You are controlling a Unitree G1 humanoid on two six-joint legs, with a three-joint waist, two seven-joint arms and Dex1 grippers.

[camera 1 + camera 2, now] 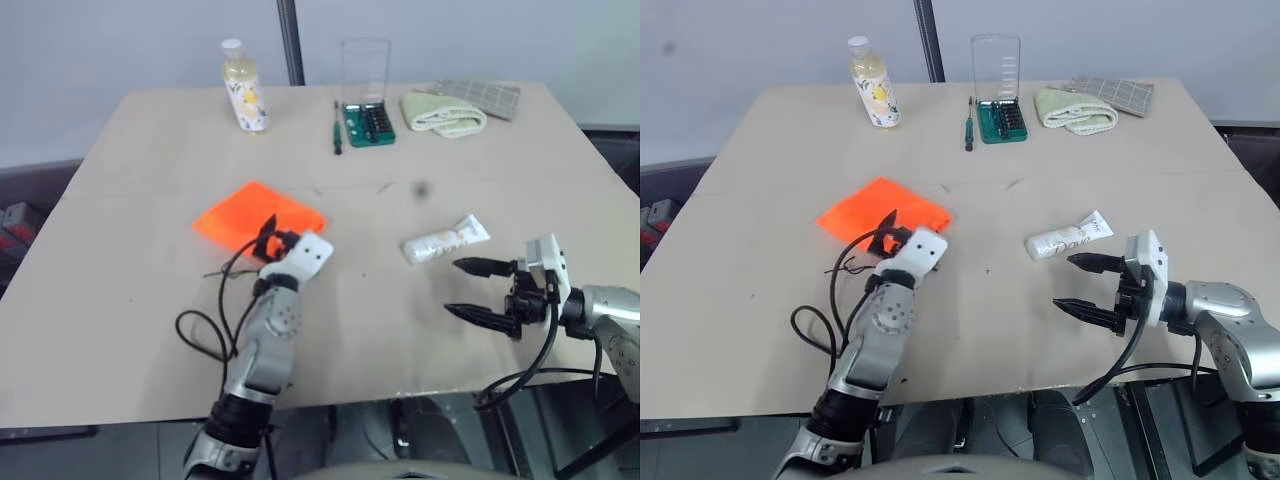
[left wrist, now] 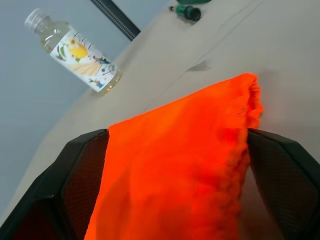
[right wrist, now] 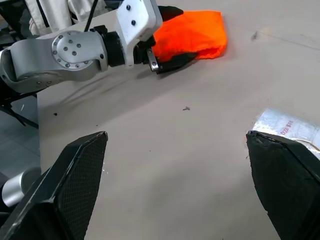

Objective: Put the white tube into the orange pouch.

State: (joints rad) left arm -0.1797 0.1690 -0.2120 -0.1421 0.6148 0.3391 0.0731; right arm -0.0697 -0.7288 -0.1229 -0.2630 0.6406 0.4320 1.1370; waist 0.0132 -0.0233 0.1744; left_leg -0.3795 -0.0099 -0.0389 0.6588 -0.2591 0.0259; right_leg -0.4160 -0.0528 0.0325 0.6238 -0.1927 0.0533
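The orange pouch [image 1: 258, 215] lies flat on the table, left of centre. My left gripper [image 1: 272, 238] is at the pouch's near edge and open, its black fingers [image 2: 75, 170] on either side of the orange fabric [image 2: 180, 165]. The white tube [image 1: 445, 240] lies right of centre, cap toward the near left and crimped end toward the far right. Just in front of the tube and slightly to its right, my right gripper [image 1: 452, 288] points left, open and holding nothing. The right wrist view catches the tube's cap end [image 3: 287, 130] beside one finger.
Along the far edge stand a capped bottle with a yellow-patterned label [image 1: 244, 88], a green screwdriver [image 1: 337, 135], an open green bit case [image 1: 367, 120], a folded pale green cloth [image 1: 443, 112] and a checked cloth [image 1: 485, 95]. A black cable [image 1: 200, 330] loops beside my left arm.
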